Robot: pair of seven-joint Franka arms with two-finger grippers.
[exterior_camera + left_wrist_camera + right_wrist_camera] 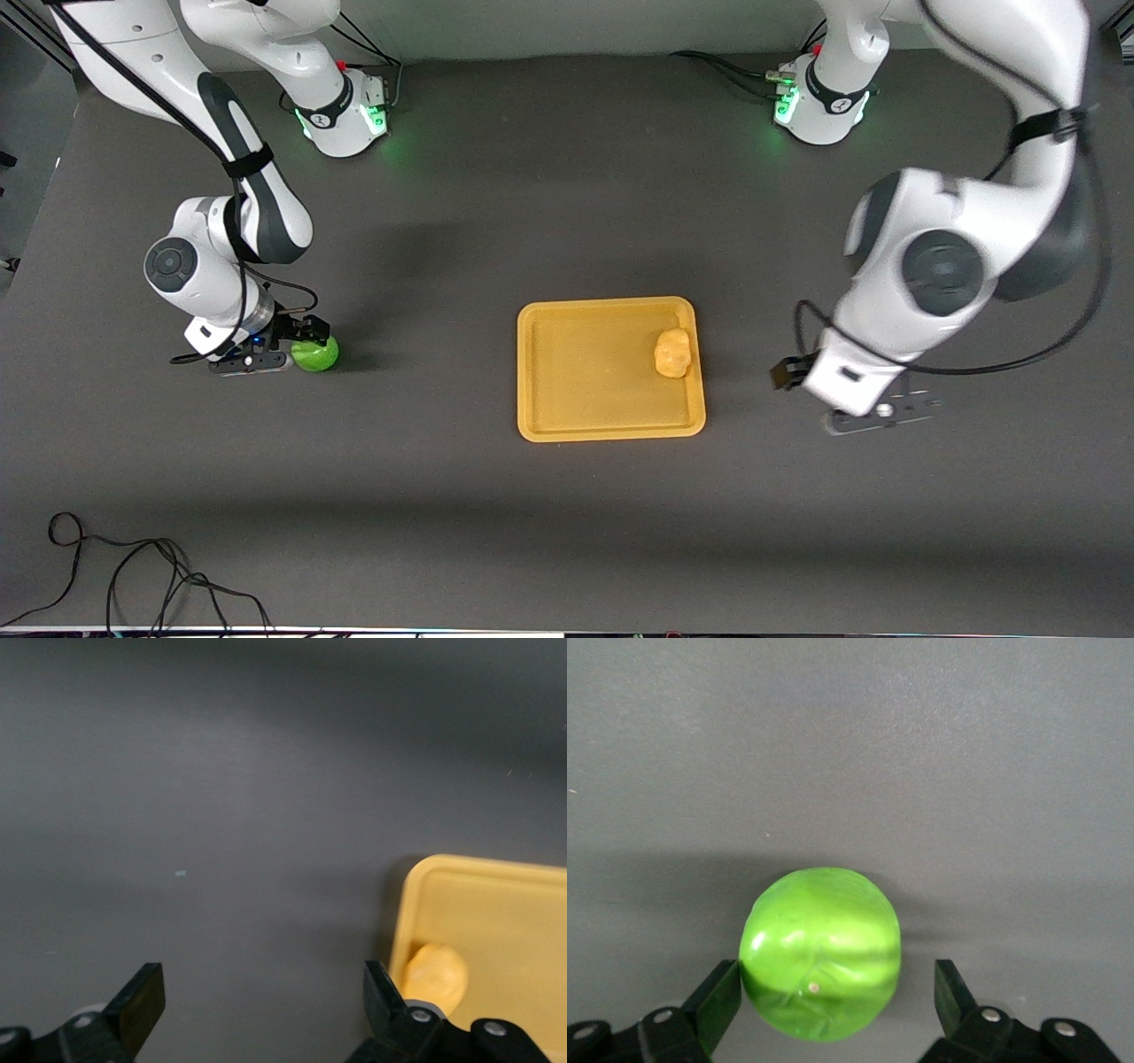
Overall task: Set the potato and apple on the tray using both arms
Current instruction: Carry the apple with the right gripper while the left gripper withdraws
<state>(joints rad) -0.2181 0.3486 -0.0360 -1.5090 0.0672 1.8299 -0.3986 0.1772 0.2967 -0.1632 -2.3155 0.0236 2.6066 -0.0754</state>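
Potato (672, 353) on tray (585, 416); apple (316, 355) toward right arm's end.

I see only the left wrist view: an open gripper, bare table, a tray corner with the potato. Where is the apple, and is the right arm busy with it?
Observer: The apple lies on the table toward the right arm's end, apart from the tray.
Operator: Is the right gripper on it?
Observer: The right gripper is down around it, one finger touching, the other with a gap; not clamped.
Operator: Is the potato fully inside the tray?
Observer: Yes. The potato rests by the rim at the left arm's end. The left gripper is open beside the tray, holding nothing.
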